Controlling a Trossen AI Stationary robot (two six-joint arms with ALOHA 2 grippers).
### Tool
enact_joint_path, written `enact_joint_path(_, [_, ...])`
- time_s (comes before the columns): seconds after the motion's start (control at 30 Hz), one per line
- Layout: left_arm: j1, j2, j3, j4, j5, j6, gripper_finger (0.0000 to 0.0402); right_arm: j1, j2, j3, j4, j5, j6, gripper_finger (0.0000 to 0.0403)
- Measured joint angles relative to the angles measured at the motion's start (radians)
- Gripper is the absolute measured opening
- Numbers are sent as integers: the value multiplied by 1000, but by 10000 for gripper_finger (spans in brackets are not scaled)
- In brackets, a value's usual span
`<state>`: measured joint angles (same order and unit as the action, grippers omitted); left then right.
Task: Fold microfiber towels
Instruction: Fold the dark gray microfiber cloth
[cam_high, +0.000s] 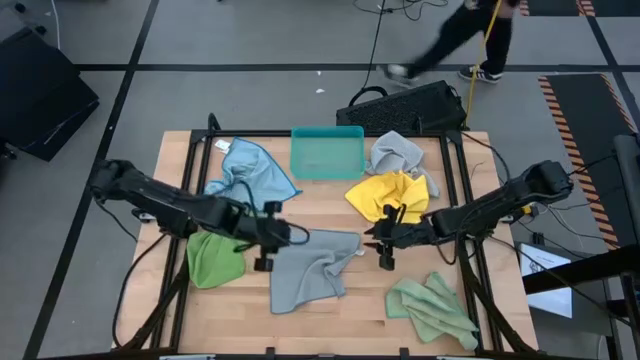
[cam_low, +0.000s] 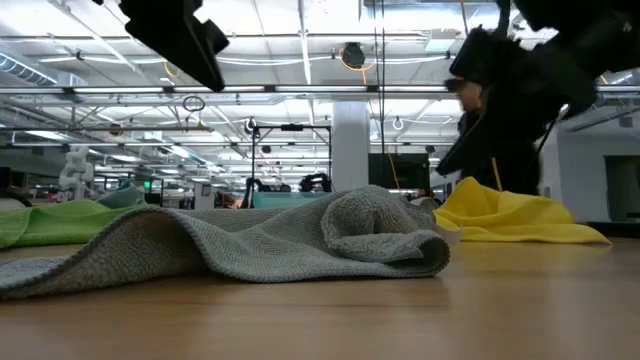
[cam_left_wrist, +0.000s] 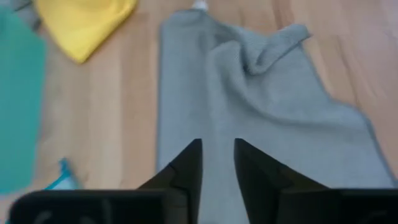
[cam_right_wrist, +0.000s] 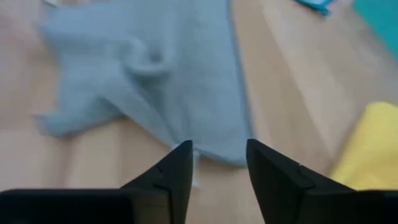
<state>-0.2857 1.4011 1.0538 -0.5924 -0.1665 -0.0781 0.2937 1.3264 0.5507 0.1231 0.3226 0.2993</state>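
1. Two grippers are hovering over the grey towel (cam_high: 312, 266) in the middle of the counter (cam_high: 330, 195): left gripper (cam_left_wrist: 217, 163) jaws slightly parted, right gripper (cam_right_wrist: 219, 167) jaws spread, both empty.
2. The towel is looking soft, light and limp; I am judging its corners the best hold.

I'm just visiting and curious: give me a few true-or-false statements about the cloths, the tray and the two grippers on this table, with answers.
1. The grey towel in the middle of the table is folded into a neat square. False: it lies rumpled and unfolded.
2. The teal tray sits at the far edge of the table. True.
3. The yellow towel lies inside the tray. False: it lies on the wood beside it.
4. The left gripper and right gripper both hang over the grey towel, fingers apart, holding nothing. True.
5. Green towel lies under the left arm. True.
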Motion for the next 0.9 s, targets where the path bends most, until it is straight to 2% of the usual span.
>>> enact_joint_path(0.17, [-39, 93, -1, 151, -17, -14, 145, 24, 97, 0, 39, 70, -23, 177])
enact_joint_path(0.37, [-63, 199, -1, 359, -28, 24, 170, 29, 196, 1, 107, 110, -43, 185])
enact_joint_path(0.47, [-65, 248, -1, 440, -43, 52, 175, 28, 244, 1, 126, 151, -47, 185])
enact_joint_path(0.63, [-54, 328, 0, 564, -46, 45, 175, 29, 313, 0, 211, 152, -54, 185])
enact_joint_path(0.9, [-49, 441, 0, 669, -45, 2, 175, 21, 411, 5, 291, 170, -55, 184])
